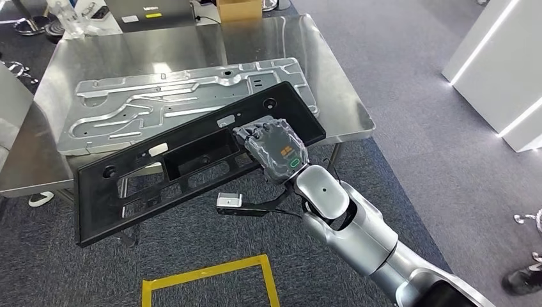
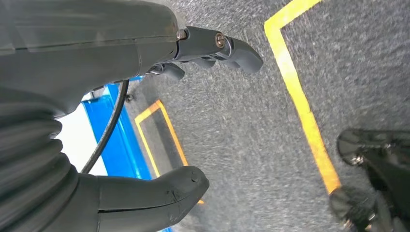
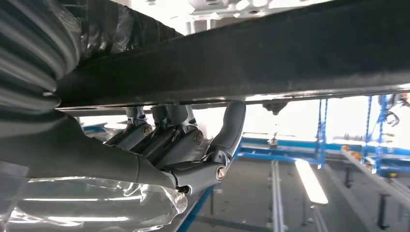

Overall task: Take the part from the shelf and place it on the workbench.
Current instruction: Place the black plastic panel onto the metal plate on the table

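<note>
Most of the job looks done: the right hand (image 1: 273,148) grips the long black part (image 1: 192,160) by its edge, holding it tilted over the steel workbench (image 1: 319,57) (a silver panel (image 1: 185,102) lies there). The part's near end overhangs the carpet, so setting down and letting go remain; the left hand (image 2: 159,121) hangs over the floor, fingers apart, holding nothing.

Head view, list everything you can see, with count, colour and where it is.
Black part: one, black, held over the workbench's near edge, overhanging the floor.
Metal panel: one, silver, flat on the workbench.
Workbench: one, steel.
Cardboard box: one, brown, beyond the workbench's far edge.
Tape outline: one, yellow, on grey carpet.
Right hand: grey, grips the black part.
Left hand: not in view.
</note>
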